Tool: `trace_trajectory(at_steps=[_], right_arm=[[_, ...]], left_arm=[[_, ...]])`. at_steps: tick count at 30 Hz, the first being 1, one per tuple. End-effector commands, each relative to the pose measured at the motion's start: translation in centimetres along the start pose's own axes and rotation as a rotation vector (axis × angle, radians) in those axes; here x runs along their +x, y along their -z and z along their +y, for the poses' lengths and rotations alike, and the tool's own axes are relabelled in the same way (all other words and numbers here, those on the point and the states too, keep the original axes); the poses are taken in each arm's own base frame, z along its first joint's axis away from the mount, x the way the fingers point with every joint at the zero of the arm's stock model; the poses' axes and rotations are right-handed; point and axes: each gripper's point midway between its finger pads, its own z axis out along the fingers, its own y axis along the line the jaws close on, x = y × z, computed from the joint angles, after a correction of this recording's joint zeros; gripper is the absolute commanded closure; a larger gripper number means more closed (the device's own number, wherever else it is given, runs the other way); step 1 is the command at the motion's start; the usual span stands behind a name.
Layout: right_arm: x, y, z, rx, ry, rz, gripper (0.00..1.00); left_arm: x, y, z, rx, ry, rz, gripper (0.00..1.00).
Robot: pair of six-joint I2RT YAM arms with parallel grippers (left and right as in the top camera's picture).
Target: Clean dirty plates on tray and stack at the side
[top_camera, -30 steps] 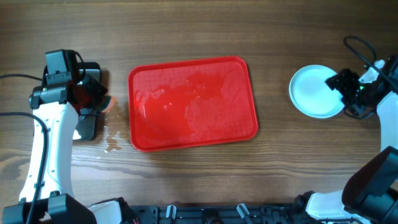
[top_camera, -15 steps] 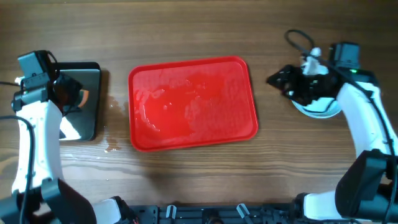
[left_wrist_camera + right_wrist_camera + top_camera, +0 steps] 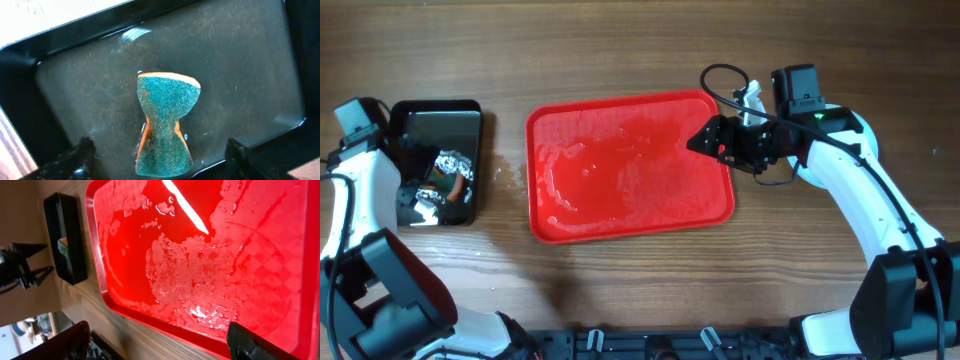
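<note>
The red tray lies in the middle of the table, wet with water and foam and with nothing on it. My right gripper hangs open over its right rim; in the right wrist view the wet tray fills the frame and the open gripper has nothing between its fingers. My left gripper is above the black pan. A green and orange sponge, pinched at its waist, lies in the pan's water between the wide-open fingers, touching neither. The plate is partly hidden under my right arm.
Water drips mark the wood between the pan and the tray. The black pan and my left arm also show far off in the right wrist view. A cable loops above the right gripper.
The left gripper has opened and let the sponge drop into the pan. The right arm has swung left from the side of the table to the tray's right rim.
</note>
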Motion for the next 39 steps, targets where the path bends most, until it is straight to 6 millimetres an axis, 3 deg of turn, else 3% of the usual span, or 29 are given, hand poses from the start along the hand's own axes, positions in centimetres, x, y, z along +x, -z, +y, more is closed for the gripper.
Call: trace_trajectory(at_steps=[1,5,10,15,19,20,21,24,27,39], right_arm=[[-0.1,1.1,1.1,-0.004,-0.009,-0.038,0.12],[0.3,3.3,2.8,-0.024,0.035,-0.086,0.12],[2.5,8.3,5.3,-0.006,0.13,-0.196,0.11],[6.3,13.0,3.6,0.182,0.18,-0.298,0.11],[9.4,16.1,1.4,0.327,0.164,-0.366,0.11],[10.2,16.7,1.2,0.34,0.164,-0.38,0.11],[11.1,17.2,1.2,0.337,0.172,-0.396,0.1],[12.9,18.1,1.3,0.317,0.188,-0.444,0.0],[14.0,18.6,1.3,0.307,0.2,-0.467,0.0],[14.3,18.8,1.4,0.285,0.156,-0.486,0.0]], left_arm=[[0.5,0.6,-0.8,0.084,0.03,0.065,0.17],[1.5,2.7,-2.9,0.249,0.045,0.15,0.14],[3.0,7.2,-5.0,0.426,0.031,0.213,0.16],[5.1,11.7,-5.1,0.522,0.019,0.261,0.16],[6.7,13.5,-3.7,0.5,0.022,0.289,0.13],[7.2,13.8,-3.4,0.489,0.026,0.303,0.11],[7.7,14.0,-2.9,0.475,0.032,0.32,0.01],[8.8,14.0,-2.1,0.438,0.045,0.365,0.0],[8.9,14.0,-2.0,0.434,0.046,0.366,0.0],[8.9,14.0,-2.0,0.434,0.046,0.366,0.0]])
